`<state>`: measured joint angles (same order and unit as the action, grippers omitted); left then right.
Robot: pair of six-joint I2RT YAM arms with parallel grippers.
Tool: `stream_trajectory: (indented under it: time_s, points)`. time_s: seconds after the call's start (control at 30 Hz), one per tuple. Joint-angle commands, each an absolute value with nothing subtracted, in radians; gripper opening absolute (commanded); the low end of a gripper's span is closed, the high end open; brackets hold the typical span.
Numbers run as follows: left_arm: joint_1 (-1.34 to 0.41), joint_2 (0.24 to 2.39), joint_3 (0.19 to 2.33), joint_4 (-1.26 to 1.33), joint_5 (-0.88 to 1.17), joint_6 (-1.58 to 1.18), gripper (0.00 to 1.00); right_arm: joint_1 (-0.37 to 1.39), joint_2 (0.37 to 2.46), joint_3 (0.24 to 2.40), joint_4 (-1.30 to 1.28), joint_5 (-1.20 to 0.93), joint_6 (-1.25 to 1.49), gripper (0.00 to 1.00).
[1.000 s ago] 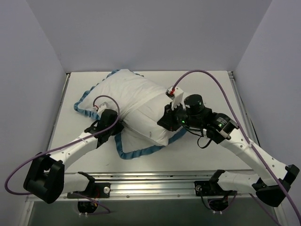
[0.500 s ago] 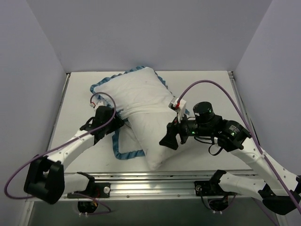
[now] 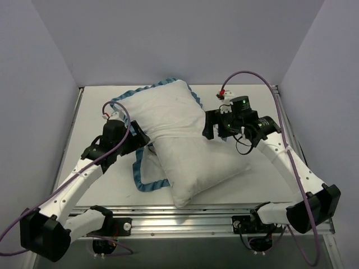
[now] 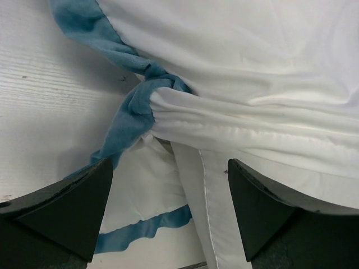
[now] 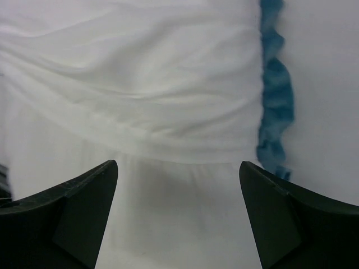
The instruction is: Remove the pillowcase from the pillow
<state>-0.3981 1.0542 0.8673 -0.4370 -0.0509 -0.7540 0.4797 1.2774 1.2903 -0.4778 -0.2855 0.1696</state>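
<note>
The white pillow [image 3: 196, 165] lies on the table with its near half bare, sticking out toward the front edge. The pillowcase [image 3: 165, 109], white side out with a teal ruffle [image 3: 147, 182], still wraps its far half. My left gripper [image 3: 141, 141] is open at the left of the bunched hem. In the left wrist view that gripper [image 4: 171, 196] holds nothing, facing gathered pillowcase [image 4: 235, 126] and ruffle [image 4: 129, 115]. My right gripper [image 3: 207, 126] is open at the right side. In the right wrist view this gripper [image 5: 178, 190] is empty above the pillow [image 5: 179, 224], near the pillowcase hem [image 5: 146, 78].
The white table [image 3: 90, 168] is boxed in by grey walls on the left, back and right. An aluminium rail [image 3: 185, 216] runs along the near edge by the arm bases. Purple cables [image 3: 252, 75] loop over both arms.
Both grippers have opened and let go of the fabric. The pillow has slid further out of the pillowcase toward the near edge. The right arm has swung across and down to the hem.
</note>
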Motion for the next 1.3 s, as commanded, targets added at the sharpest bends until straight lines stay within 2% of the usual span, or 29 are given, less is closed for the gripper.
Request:
stream_trajectory:
  time_s: [0.0, 0.2, 0.37, 0.47, 0.67, 0.73, 0.87, 1.0, 1.13, 1.2, 1.27]
  points:
    - [-0.397, 1.162, 0.922, -0.393, 0.0, -0.738, 0.91, 0.408, 1.285, 1.224, -0.492, -0.161, 0.228, 0.85]
    - [-0.397, 1.475, 1.112, -0.279, 0.1, -0.707, 0.91, 0.44, 1.26, 1.091, -0.422, -0.334, 0.311, 0.79]
    - [-0.399, 1.661, 1.278, -0.238, 0.155, -0.681, 0.91, 0.69, 1.253, 1.032, -0.272, -0.363, 0.403, 0.79]
    - [-0.399, 1.695, 1.367, -0.265, 0.166, -0.647, 0.92, 0.745, 1.262, 1.006, -0.148, -0.397, 0.463, 0.79]
    - [-0.387, 1.615, 1.443, -0.402, 0.092, -0.523, 1.0, 0.772, 1.336, 1.074, -0.103, -0.361, 0.45, 0.79]
    - [-0.385, 1.548, 1.454, -0.466, 0.027, -0.453, 0.94, 0.77, 1.328, 1.111, -0.11, -0.297, 0.428, 0.79]
    - [-0.388, 1.415, 1.421, -0.543, -0.064, -0.358, 0.94, 0.738, 1.273, 1.124, -0.147, -0.123, 0.439, 0.79]
    - [-0.434, 1.273, 1.341, -0.578, -0.072, -0.249, 0.94, 0.635, 1.181, 1.065, -0.124, -0.126, 0.482, 0.79]
    - [-0.673, 1.142, 1.26, -0.583, -0.185, -0.131, 0.94, 0.546, 1.157, 1.025, -0.126, -0.134, 0.477, 0.8]
    - [-0.83, 1.12, 1.224, -0.575, -0.245, -0.118, 0.94, 0.529, 1.172, 1.025, -0.158, -0.103, 0.471, 0.8]
    - [-0.915, 1.112, 1.21, -0.575, -0.302, -0.136, 0.94, 0.505, 1.181, 1.016, -0.158, -0.094, 0.476, 0.8]
